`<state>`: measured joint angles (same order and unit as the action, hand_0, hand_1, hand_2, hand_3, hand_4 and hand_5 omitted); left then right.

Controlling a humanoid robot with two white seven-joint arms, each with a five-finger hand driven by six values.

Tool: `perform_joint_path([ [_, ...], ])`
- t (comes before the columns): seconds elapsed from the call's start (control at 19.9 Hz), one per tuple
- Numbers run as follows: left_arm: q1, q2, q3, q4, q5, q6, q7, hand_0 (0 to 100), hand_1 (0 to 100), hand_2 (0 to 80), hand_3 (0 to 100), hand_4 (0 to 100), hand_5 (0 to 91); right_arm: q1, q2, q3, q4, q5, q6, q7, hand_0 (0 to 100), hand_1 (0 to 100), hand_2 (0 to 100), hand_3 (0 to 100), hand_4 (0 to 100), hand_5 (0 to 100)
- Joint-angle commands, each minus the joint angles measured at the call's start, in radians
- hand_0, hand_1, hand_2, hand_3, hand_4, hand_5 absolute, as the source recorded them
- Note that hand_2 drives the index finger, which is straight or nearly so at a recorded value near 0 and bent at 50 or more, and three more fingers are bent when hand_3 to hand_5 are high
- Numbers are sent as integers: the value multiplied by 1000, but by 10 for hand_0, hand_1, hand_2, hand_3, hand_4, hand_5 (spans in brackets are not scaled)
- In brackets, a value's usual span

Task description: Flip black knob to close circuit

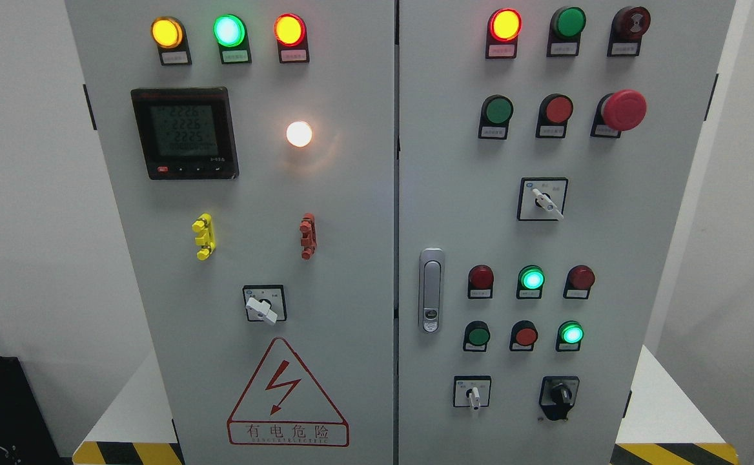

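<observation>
Left door of the cabinet (351,258), left to right: three lit lamps along the top, yellow, green, orange-red; a dark meter (184,133) with a lit display; a white lamp (299,134) glowing; a yellow clip and a red clip mid-panel; a white-handled switch (262,305); a red warning triangle (286,397) below.

Right door: silver door latch (430,289) at its left edge; a lit red lamp (505,24) top left; rows of green and red buttons; a large red mushroom stop button (623,109); a white-handled switch higher up, another low down.

Black knob (560,394): lower right of the right door, right of the low white switch, beneath a lit green button (570,333). Its handle appears to point roughly downward; exact setting too small to tell.

Hands: neither shows; their state cannot be told.

Handling note, as judgement: step not yet begun. Approach the knob squarely from the front, pinch its handle from both sides, and twist about its own axis rather than pushing. Keep clear of the neighbouring white switch and the buttons above.
</observation>
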<state>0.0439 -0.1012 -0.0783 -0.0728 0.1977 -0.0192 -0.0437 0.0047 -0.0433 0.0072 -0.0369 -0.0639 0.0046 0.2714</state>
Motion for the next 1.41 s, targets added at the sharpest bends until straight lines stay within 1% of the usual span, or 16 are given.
perform_joint_path([
  [0.0, 1, 0, 0, -1, 0, 1, 1, 120, 556, 0, 0, 0, 0, 59, 13, 53, -168, 3, 14, -4, 0, 21, 0, 0, 0, 0],
  [0.1, -1, 0, 0, 1, 0, 1, 1, 120, 556, 0, 0, 0, 0, 67, 14, 66, -224, 3, 29, -3, 0, 21, 0, 0, 0, 0],
  [0.2, 1, 0, 0, -1, -3, 1, 1, 120, 556, 0, 0, 0, 0, 121, 7, 82, -389, 0, 22, 11, 0, 21, 0, 0, 0, 0],
  [0.4, 1, 0, 0, 1, 0, 1, 1, 120, 556, 0, 0, 0, 0, 289, 2, 66, -919, -11, 8, 42, 0, 27, 0, 0, 0, 0],
  [0.45, 1, 0, 0, 1, 0, 1, 1, 120, 556, 0, 0, 0, 0, 332, 6, 66, -1101, -13, -9, 42, 0, 32, 0, 0, 0, 0],
  [0.55, -1, 0, 0, -1, 0, 1, 1, 120, 556, 0, 0, 0, 0, 379, 16, 57, -1361, -14, -46, 42, 0, 45, 0, 29, 0, 0],
  [0.7, -1, 0, 0, -1, 0, 1, 1, 120, 556, 0, 0, 0, 0, 408, 16, 40, -1637, -13, -132, 28, 0, 98, 107, 212, 180, 23],
  [0.8, 1, 0, 0, -1, 0, 1, 1, 120, 556, 0, 0, 0, 0, 406, 10, 34, -1736, -7, -224, 22, 0, 149, 258, 464, 383, 239],
  [0.85, -1, 0, 0, -1, 0, 1, 1, 120, 556, 0, 0, 0, 0, 403, 2, 25, -1779, 1, -251, 9, 0, 156, 285, 506, 411, 277],
  [0.91, -1, 0, 0, 1, 0, 1, 1, 120, 556, 0, 0, 0, 0, 400, 2, 10, -1825, 12, -255, 2, 0, 173, 325, 556, 458, 323],
  [0.96, -1, 0, 0, 1, -3, 1, 1, 120, 556, 0, 0, 0, 0, 393, 2, -3, -1859, 36, -256, -3, 0, 196, 377, 632, 515, 414],
  [1.01, 1, 0, 0, 1, 0, 1, 1, 120, 556, 0, 0, 0, 0, 376, 2, -22, -1880, 79, -259, -11, 0, 205, 393, 649, 529, 431],
  [1.06, -1, 0, 0, 1, 0, 1, 1, 120, 556, 0, 0, 0, 0, 354, 2, -41, -1896, 139, -261, -26, 0, 214, 428, 681, 554, 455],
  [1.16, 1, 0, 0, -1, 0, 1, 1, 120, 556, 0, 0, 0, 0, 298, 2, -76, -1905, 327, -264, -95, 0, 244, 493, 707, 600, 515],
  [1.26, -1, 0, 0, 1, 0, 1, 1, 120, 556, 0, 0, 0, 0, 262, -19, -137, -1926, 601, -256, -176, 0, 312, 573, 765, 647, 594],
  [1.36, -1, 2, 0, -1, -3, 1, 1, 120, 556, 0, 0, 0, 0, 259, -30, -161, -1994, 845, -220, -230, 0, 361, 697, 864, 722, 695],
])
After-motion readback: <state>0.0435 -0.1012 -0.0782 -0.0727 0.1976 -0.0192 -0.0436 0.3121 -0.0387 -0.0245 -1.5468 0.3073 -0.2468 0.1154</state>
